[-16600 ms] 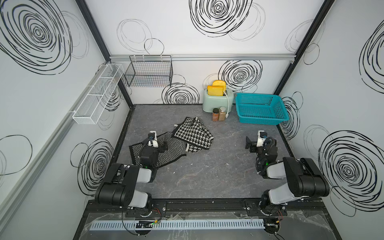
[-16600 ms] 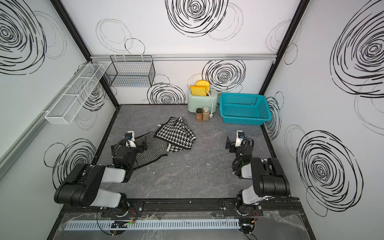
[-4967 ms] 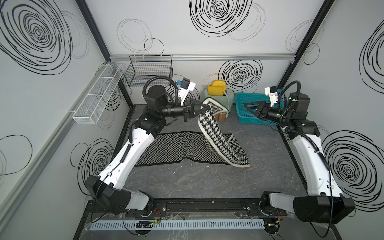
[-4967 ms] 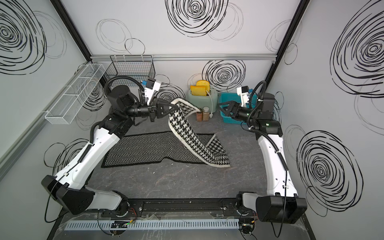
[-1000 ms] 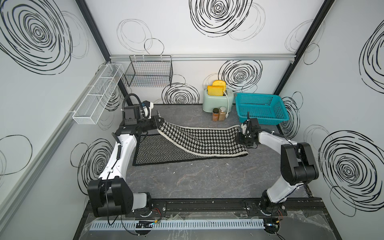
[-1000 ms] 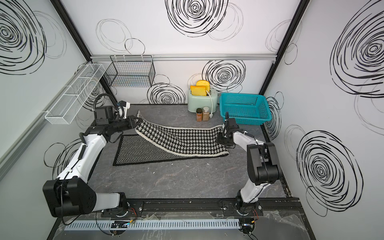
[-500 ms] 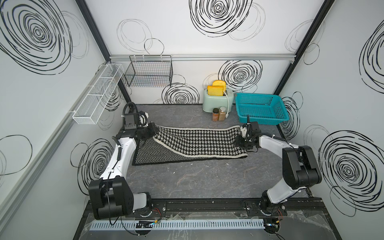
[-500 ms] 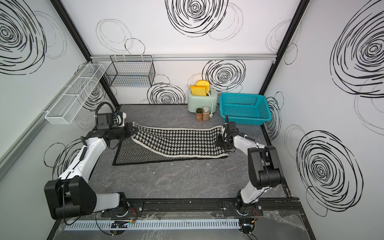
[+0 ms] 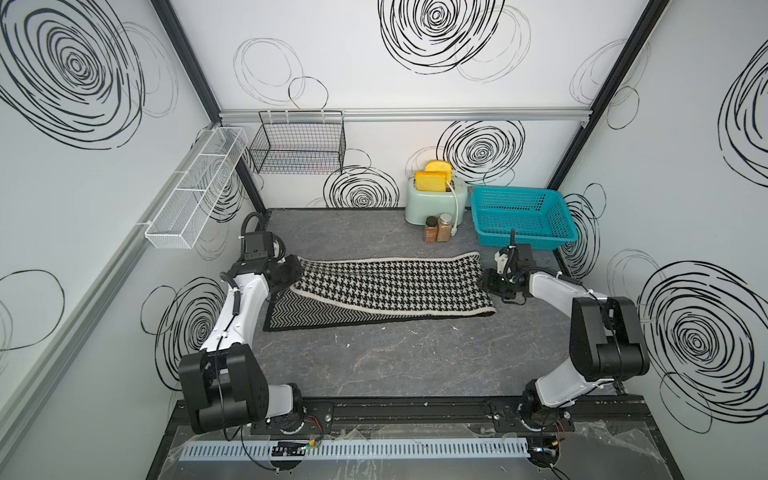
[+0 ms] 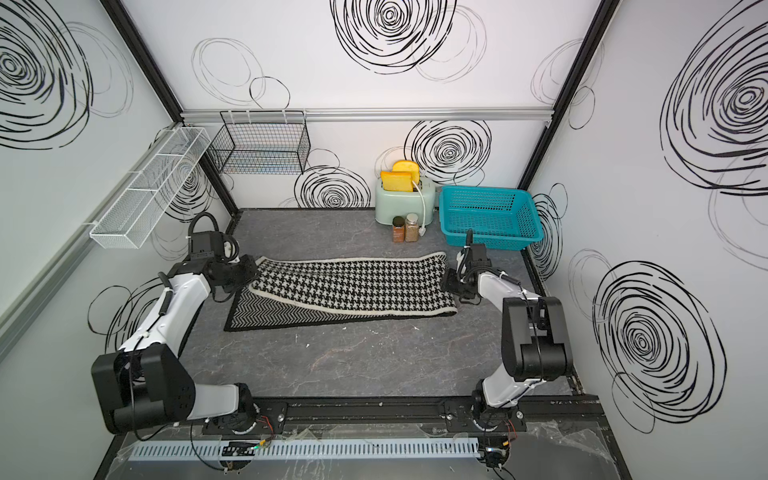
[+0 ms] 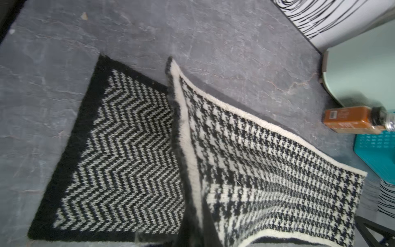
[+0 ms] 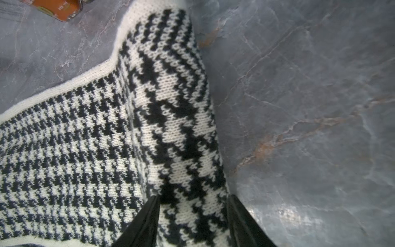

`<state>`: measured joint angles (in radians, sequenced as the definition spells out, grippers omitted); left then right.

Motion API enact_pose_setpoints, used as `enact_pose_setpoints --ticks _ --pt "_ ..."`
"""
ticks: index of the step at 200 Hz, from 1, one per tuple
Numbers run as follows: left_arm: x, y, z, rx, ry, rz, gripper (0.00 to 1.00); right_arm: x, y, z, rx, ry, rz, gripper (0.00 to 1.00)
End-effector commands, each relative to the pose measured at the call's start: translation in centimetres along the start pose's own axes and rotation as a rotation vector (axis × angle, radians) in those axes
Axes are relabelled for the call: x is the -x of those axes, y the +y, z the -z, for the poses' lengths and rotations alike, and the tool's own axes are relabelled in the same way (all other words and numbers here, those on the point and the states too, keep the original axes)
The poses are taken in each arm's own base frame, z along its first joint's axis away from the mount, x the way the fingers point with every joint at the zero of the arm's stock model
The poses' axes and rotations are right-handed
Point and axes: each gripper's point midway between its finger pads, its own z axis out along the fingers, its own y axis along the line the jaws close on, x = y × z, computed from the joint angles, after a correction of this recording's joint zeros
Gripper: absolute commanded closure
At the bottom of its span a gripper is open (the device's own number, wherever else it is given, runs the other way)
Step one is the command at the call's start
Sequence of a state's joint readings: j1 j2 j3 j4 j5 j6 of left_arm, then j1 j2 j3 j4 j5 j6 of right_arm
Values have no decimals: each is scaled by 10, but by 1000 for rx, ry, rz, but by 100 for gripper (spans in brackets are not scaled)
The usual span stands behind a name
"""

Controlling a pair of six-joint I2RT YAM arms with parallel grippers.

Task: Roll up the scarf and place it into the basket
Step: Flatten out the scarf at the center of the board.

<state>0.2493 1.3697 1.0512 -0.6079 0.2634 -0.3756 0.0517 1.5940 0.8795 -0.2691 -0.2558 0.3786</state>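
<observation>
Clamping the long knitted black-and-white scarf point(image 9: 395, 286), the left gripper point(image 9: 296, 272) pinches one end; the right gripper point(image 9: 485, 283) is open at the opposite fold. Scarf lies unrolled.

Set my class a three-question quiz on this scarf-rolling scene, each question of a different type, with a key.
1. True or false: the scarf is already rolled up inside the basket.
2. Which pattern shows on the scarf's upper layer? A houndstooth, B polka dots, C plain stripes.
3. Fill in: the left gripper is shut on the ____.
Key: 1 false; 2 A; 3 scarf.
</observation>
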Motion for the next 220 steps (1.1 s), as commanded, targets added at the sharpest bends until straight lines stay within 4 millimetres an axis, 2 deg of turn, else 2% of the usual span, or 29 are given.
enact_pose_setpoints --ticks 1,40,58,79,103,141,179,220 --pt "-1 24 -2 79 2 16 100 0 0 6 9 -15 -17 45" --pt "4 30 8 141 -27 -2 100 -5 -3 1 11 -1 -32 39" --pt "8 16 10 91 -39 -19 100 -6 -3 -1 19 7 -42 36" --pt "22 -5 19 58 -64 -52 100 -3 2 -6 45 14 -40 35" --pt "34 -20 31 72 -90 -96 100 16 9 -16 74 9 -26 35" --pt "39 -22 38 68 -115 -90 100 27 12 -42 85 37 -33 37" --pt "52 -18 54 115 -179 -92 100 17 15 -50 120 65 -44 38" --pt "75 -48 83 91 -257 -137 100 14 28 -45 200 55 -39 42"
